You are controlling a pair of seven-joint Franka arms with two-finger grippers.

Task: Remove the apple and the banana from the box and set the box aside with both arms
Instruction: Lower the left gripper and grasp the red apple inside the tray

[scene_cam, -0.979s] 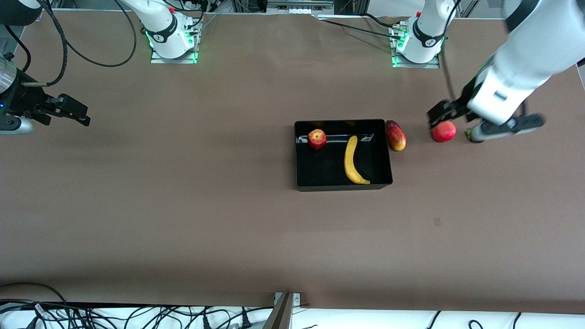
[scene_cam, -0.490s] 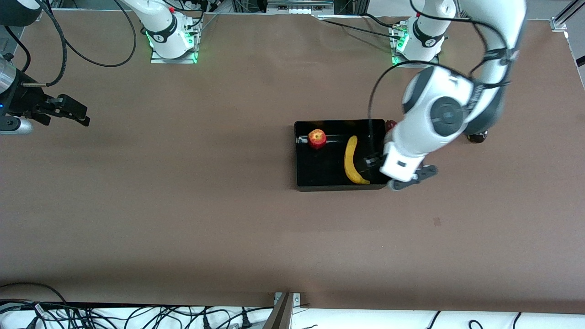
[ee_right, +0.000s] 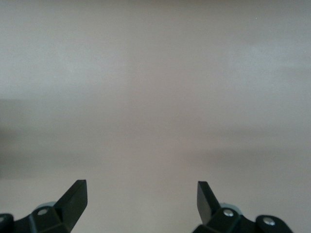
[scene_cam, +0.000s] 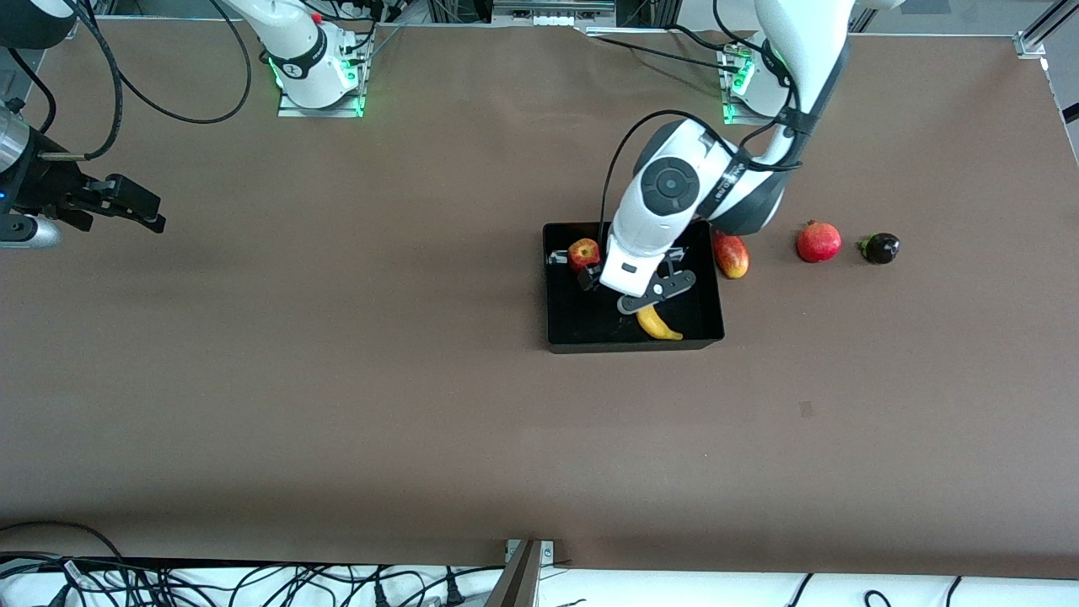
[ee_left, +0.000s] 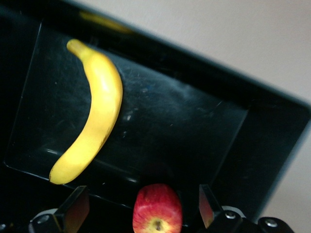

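The black tray (scene_cam: 550, 291) sits mid-table. In it lie the red apple (scene_cam: 583, 253), at the corner toward the robots' bases, and the yellow banana (scene_cam: 660, 325), partly hidden by the left arm. My left gripper (scene_cam: 593, 276) is open and hangs low over the tray beside the apple. In the left wrist view the apple (ee_left: 157, 208) lies between the wide-apart fingers (ee_left: 77, 206), with gaps on both sides of it, and the banana (ee_left: 97, 121) lies on the tray floor (ee_left: 184, 126). My right gripper (scene_cam: 135, 207) is open and empty over bare table (ee_right: 141, 187); that arm waits.
Beside the tray toward the left arm's end lie an oblong red-yellow mango (scene_cam: 732, 255), then a round red pomegranate (scene_cam: 818, 241), then a small dark fruit (scene_cam: 880, 248). Cables run along the table's front edge.
The left arm has swung from beside the pomegranate across the tray's end to over the tray, and its gripper now hangs by the apple. The right arm has not moved.
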